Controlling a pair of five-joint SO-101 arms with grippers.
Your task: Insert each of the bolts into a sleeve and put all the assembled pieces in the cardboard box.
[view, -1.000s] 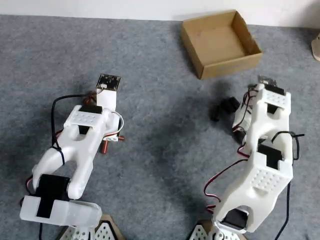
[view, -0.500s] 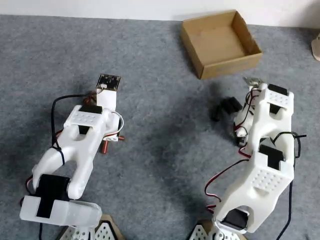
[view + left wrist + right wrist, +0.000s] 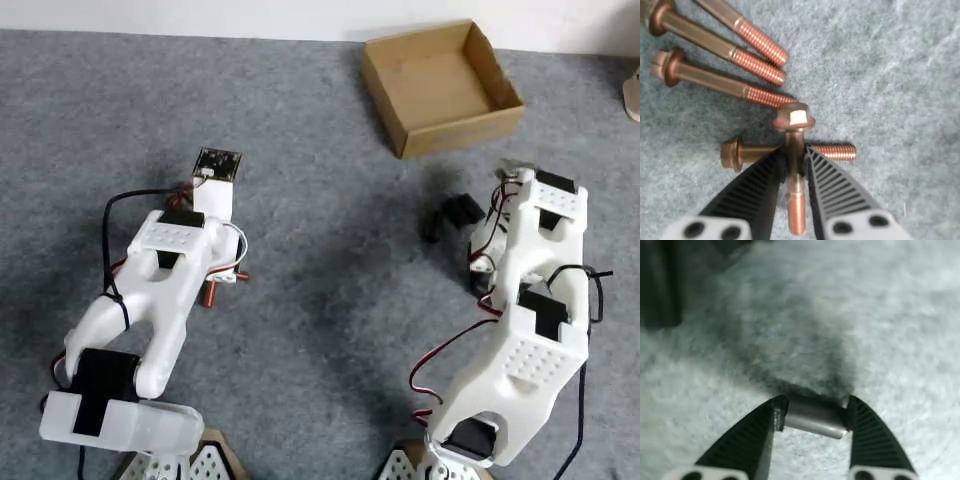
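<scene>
The left gripper [image 3: 795,156] is seen clamped on the shank of a copper-coloured bolt [image 3: 794,119], whose flanged head projects beyond the fingertips. Other bolts [image 3: 715,82] lie loose on the grey carpet [image 3: 890,75], one of them crosswise beneath the held bolt. The right gripper [image 3: 815,412] is still part open around a short metal sleeve [image 3: 812,422], which lies between its fingertips on the carpet. The cardboard box [image 3: 460,135] stands open at the far side, nearer the right arm [image 3: 525,320], with dark pieces [image 3: 450,215] between them.
</scene>
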